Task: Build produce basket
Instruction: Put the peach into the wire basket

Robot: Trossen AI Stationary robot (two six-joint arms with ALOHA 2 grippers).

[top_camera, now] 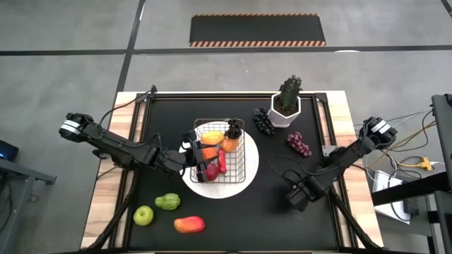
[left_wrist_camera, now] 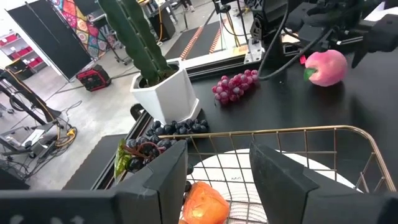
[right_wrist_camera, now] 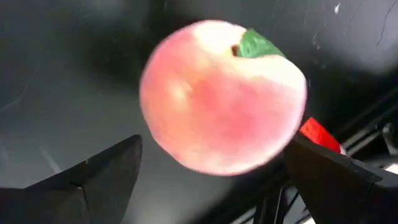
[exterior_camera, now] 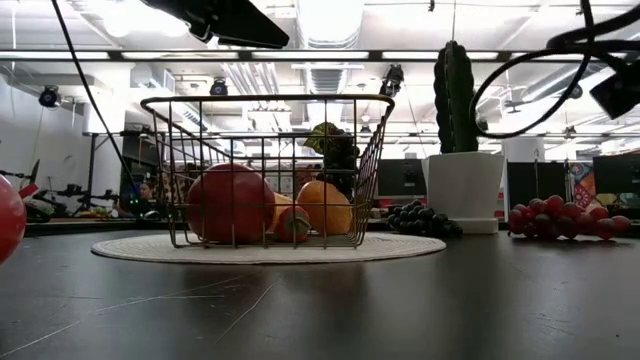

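Note:
The wire basket (top_camera: pixel 244 144) stands on a round white plate (top_camera: pixel 244 176) at the table's middle. It holds a red apple (exterior_camera: pixel 232 203), an orange (exterior_camera: pixel 322 205) and other produce. My left gripper (left_wrist_camera: pixel 217 152) hovers open above the basket's left side (top_camera: pixel 196 152), with nothing between its fingers. Right of the basket, my right gripper (top_camera: pixel 300 194) points down, open. Its fingers stand on either side of a pink peach (right_wrist_camera: pixel 221 96) without touching it. The peach (left_wrist_camera: pixel 326 65) lies on the black table top.
A green apple (top_camera: pixel 143 215), a green pepper (top_camera: pixel 167 202) and a red-yellow mango (top_camera: pixel 188 224) lie near the front left. Dark grapes (top_camera: pixel 263 121), red grapes (top_camera: pixel 299 143) and a potted cactus (top_camera: pixel 287 102) sit at the back right.

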